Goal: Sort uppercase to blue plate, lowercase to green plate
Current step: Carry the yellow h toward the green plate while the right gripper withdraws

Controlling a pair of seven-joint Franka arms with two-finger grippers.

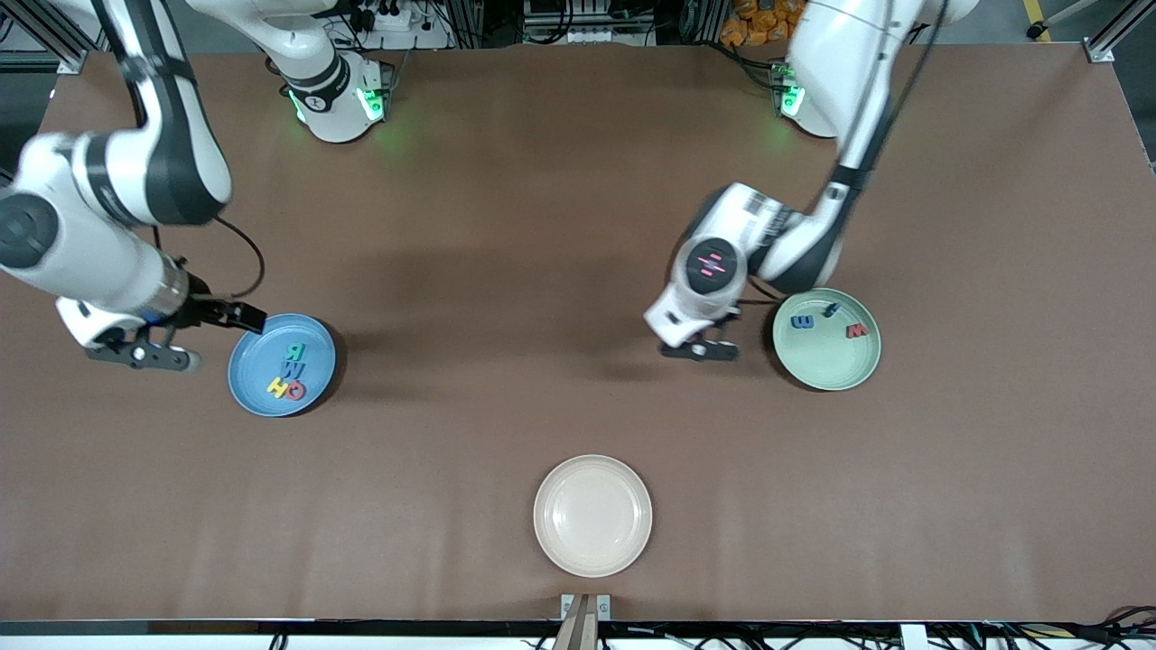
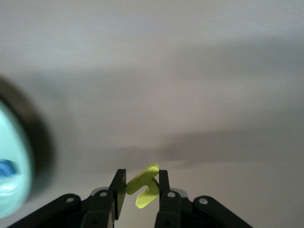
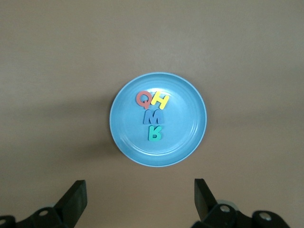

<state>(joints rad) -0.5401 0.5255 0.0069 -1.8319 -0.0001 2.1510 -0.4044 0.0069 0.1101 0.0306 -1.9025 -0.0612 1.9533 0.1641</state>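
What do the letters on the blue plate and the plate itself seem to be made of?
Letters: probably foam, matte; flat, thick-cut shapes in plain solid colours, no shine.
Blue plate: likely plastic or glazed ceramic, which one cannot be told; smooth, even blue with a soft sheen along the rim.

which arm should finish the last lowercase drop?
Left. Its pincer is shut on the small yellow h and sits right beside the green plate. The right pincer is open and empty, moving away from the blue plate, where all four capitals lie.
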